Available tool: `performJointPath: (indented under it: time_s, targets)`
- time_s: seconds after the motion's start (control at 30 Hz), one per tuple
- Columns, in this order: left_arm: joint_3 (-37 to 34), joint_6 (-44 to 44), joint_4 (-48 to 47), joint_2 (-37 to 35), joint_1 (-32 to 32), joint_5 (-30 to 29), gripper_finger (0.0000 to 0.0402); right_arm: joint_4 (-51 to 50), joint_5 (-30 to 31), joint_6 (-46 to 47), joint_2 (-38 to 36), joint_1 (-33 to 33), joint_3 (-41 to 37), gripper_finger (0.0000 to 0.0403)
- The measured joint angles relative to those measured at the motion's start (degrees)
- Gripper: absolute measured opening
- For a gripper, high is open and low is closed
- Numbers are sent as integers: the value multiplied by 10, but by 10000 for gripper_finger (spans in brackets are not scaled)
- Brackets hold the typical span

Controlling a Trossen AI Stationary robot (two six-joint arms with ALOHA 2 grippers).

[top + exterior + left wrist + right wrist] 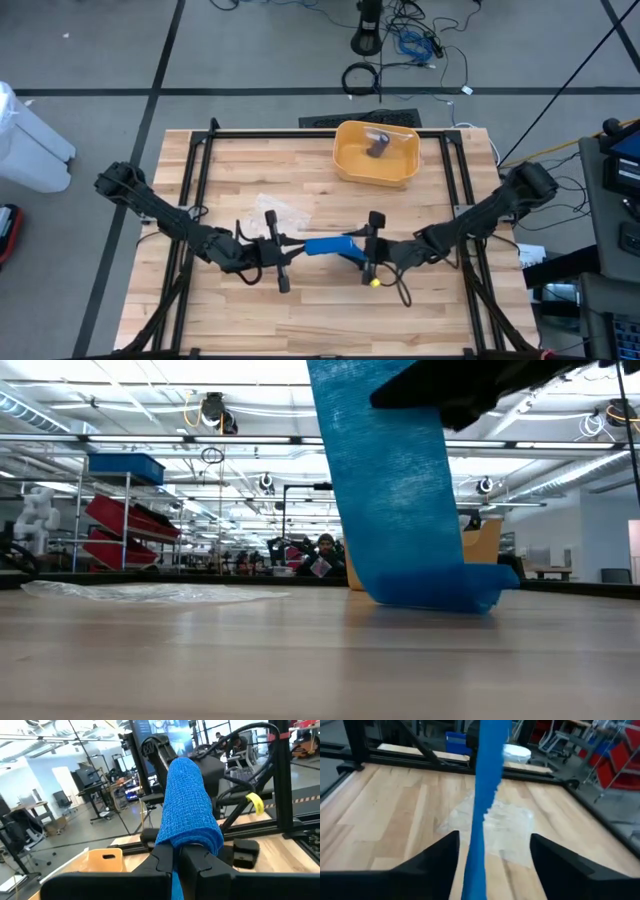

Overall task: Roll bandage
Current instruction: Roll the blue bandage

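Overhead, arms partly hide the blue bandage [325, 246].
Left gripper [177, 857] clenches it; right gripper [492, 850] released, over wooden table [300, 310].

A large robotics lab: fluorescent ceiling lights [120, 445], red shelving racks [125, 530], floor cables [400, 45], more workstations beyond.

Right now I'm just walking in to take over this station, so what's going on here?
The robot is working on a blue bandage at the middle of the wooden table. The left gripper is shut on the bandage's rolled end, while the right gripper has its jaws open with the loose strip running between them. A yellow bin sits at the table's far edge.
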Motion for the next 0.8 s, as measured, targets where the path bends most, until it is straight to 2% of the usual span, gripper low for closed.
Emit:
performJointPath:
  time_s: [0.13,0.27,0.3,0.43,0.6,0.8]
  targets:
    - [0,1,-1,0,6,0,8,52,-15,6,42,-4,0,157]
    - [0,22,-1,0,13,-3,8,52,-22,6,62,-3,0,37]
    - [0,30,-1,0,15,-4,8,52,-34,4,64,-3,0,19]
    - [0,66,-8,0,24,-13,8,52,-89,23,66,6,0,3]
    - [0,114,-34,0,31,-51,8,69,-183,47,66,38,0,0]
    - [0,121,-75,0,31,-51,7,79,-196,59,54,68,0,0]
